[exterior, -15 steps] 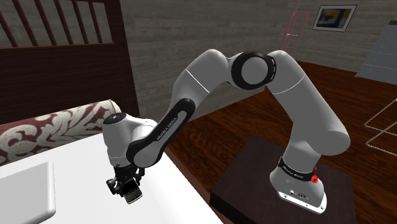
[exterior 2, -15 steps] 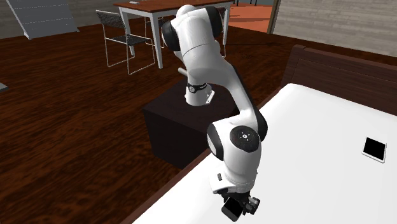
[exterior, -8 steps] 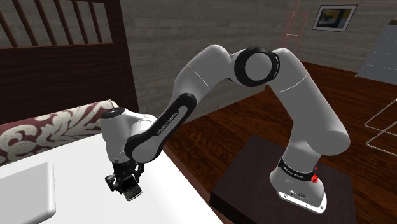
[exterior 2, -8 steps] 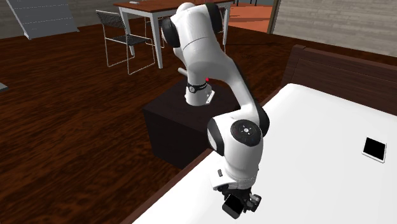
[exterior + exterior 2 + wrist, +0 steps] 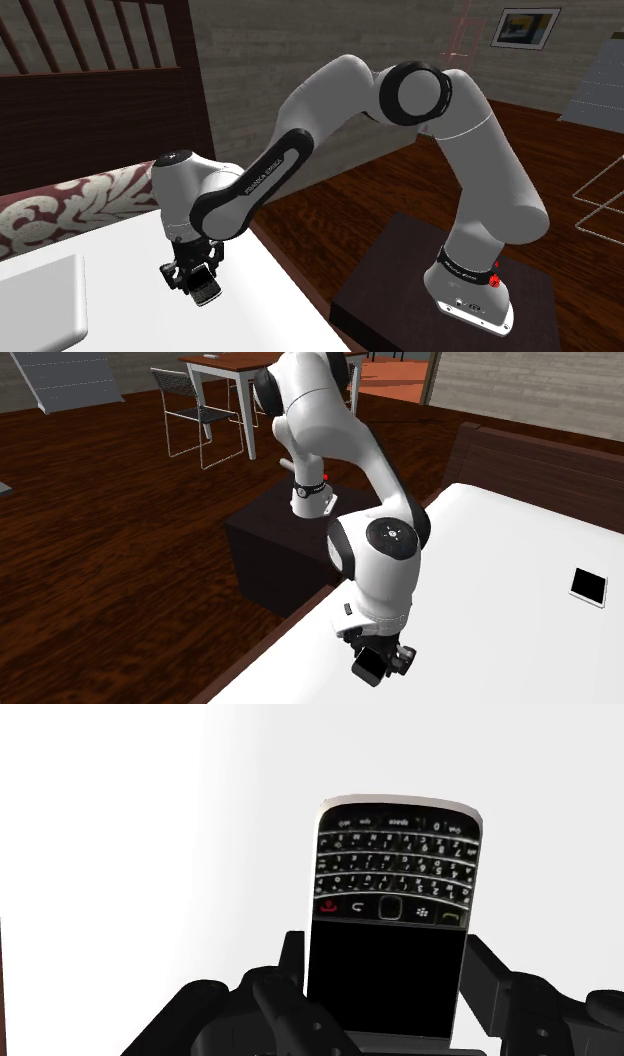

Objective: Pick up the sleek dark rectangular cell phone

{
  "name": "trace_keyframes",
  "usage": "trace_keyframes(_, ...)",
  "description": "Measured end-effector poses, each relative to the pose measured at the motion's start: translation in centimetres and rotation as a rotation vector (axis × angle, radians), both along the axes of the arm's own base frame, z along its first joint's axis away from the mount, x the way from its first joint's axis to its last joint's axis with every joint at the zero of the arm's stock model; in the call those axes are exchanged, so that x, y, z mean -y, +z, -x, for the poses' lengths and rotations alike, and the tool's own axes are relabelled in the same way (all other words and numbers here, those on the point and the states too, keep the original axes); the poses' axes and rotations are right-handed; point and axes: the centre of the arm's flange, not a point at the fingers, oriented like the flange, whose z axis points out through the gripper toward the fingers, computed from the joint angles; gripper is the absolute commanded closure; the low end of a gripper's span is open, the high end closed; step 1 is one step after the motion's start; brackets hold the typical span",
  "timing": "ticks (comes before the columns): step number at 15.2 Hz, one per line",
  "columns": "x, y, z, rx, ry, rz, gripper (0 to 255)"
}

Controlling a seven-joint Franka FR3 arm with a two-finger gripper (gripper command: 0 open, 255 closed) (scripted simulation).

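The tool (image 5: 385, 979) squeezes the cell phone (image 5: 392, 919) between its two fingers, at 7 o'clock in the shoulder view, over the white bed (image 5: 120, 310). It is flat and black, with tiny keys.

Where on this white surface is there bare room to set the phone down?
The wide bare stretch of white surface between the end effector, which clasps the cell phone, and the flat white slab is free. It is tighter toward the patterned pillow and along the edge by the stand.
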Motion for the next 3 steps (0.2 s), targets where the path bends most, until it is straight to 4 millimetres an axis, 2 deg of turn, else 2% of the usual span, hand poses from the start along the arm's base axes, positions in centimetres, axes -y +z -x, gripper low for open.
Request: trace_keyframes(3, 0.06, 1.33, 0.08, 0.0, 0.0, 0.0, 255)
